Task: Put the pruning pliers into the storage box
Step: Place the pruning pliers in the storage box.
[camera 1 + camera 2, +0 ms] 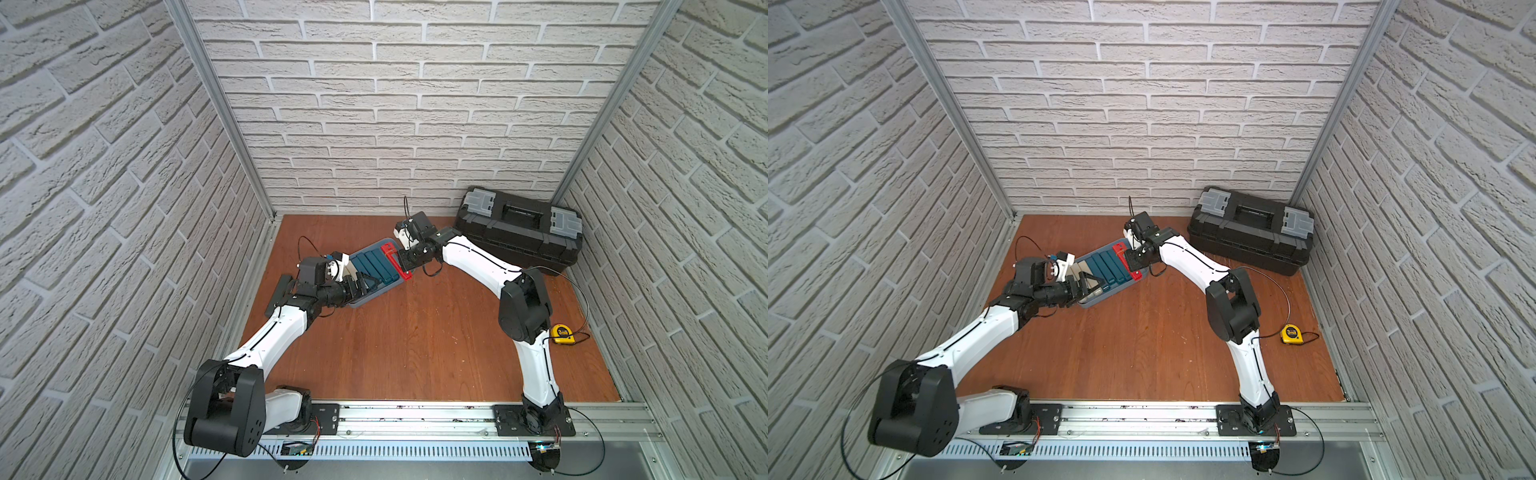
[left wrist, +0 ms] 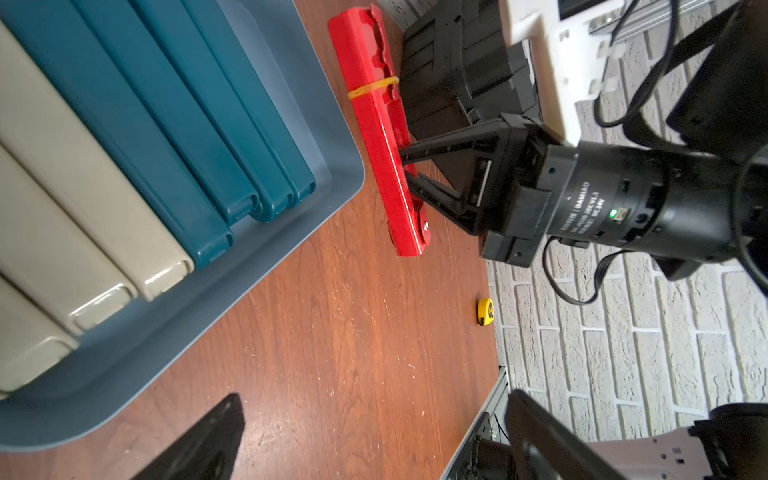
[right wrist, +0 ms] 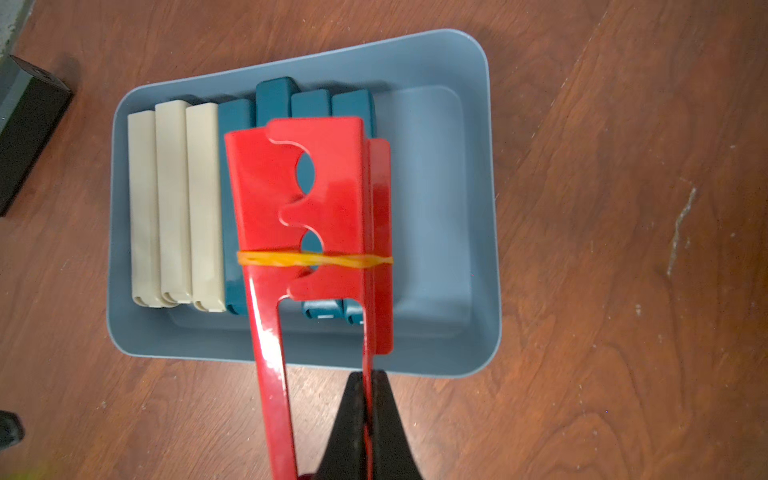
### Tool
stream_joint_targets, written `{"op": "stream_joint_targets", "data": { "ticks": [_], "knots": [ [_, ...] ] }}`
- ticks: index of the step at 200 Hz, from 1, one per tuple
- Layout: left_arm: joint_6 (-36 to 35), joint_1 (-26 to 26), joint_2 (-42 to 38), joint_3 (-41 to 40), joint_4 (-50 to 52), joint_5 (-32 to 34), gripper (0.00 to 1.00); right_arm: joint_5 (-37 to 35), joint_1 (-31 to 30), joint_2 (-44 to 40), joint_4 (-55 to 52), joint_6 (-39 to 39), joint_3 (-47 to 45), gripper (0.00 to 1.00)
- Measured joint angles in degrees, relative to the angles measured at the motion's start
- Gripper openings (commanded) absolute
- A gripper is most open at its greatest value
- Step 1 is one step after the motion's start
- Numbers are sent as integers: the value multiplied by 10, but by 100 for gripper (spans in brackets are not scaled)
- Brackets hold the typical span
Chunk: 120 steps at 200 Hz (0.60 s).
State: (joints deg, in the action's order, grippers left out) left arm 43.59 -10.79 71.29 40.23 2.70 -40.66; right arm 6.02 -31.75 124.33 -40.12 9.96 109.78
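Observation:
The light blue storage box [image 1: 360,302] [image 1: 1089,304] [image 3: 428,199] lies on the wooden table at the back left. Three beige pruning pliers [image 3: 174,199] [image 2: 62,216] and several teal ones [image 3: 274,99] [image 2: 166,104] lie side by side in it. My right gripper [image 3: 368,399] [image 1: 405,259] is shut on one thin handle of the red slotted pliers [image 3: 328,199] [image 1: 395,259] [image 2: 378,137], bound by a yellow rubber band. It holds them lengthwise at the box's side nearest the right arm, over the teal pieces in the right wrist view. My left gripper [image 2: 374,440] [image 1: 365,284] stands open and empty at the box's opposite end.
A big black toolbox [image 1: 519,232] [image 1: 1250,237] stands at the back right corner. A yellow tape measure [image 1: 562,333] [image 2: 485,311] lies by the right wall. A dark grey bar [image 1: 277,296] lies left of the left wrist. Brick walls enclose three sides.

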Motion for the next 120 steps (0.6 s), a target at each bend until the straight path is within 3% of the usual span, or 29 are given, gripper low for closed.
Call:
{"op": "stream_joint_targets", "data": {
  "ticks": [120],
  "knots": [
    [-14, 30, 5, 5, 22, 44, 98, -8, 12, 106, 13, -29, 106, 3]
  ]
}}
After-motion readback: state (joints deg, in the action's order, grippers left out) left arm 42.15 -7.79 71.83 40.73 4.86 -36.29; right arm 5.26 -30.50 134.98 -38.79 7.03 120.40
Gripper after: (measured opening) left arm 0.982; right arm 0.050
